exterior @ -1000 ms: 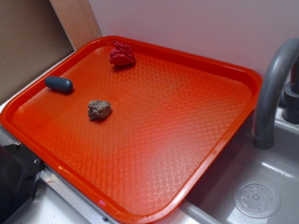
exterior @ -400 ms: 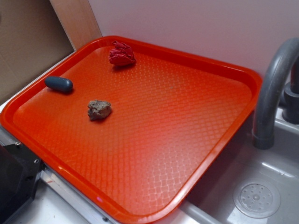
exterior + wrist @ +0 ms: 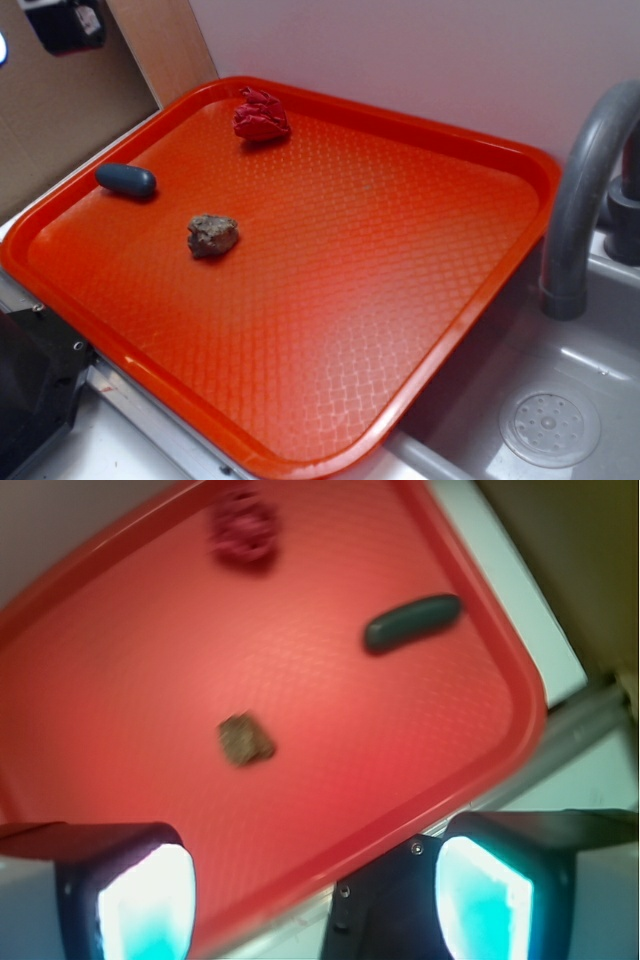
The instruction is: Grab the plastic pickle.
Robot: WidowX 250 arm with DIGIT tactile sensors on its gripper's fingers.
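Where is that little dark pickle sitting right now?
In the exterior view, the pickle lies near the left edge of the red tray, beside the brown lump and apart from it.

– What's behind?
– A pale pinkish wall point(image 3: 430, 60), a wooden board point(image 3: 160, 45) leaning at the far left corner.
– And right?
– A grey faucet point(image 3: 585, 190) over a grey sink point(image 3: 540, 400).

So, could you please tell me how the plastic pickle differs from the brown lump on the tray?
The plastic pickle is smooth, dark blue-grey and oblong; the brown lump is rough, brown-grey and chunky. The pickle lies nearer the tray's left rim, the lump further in. Both lie loose and untouched on the tray.
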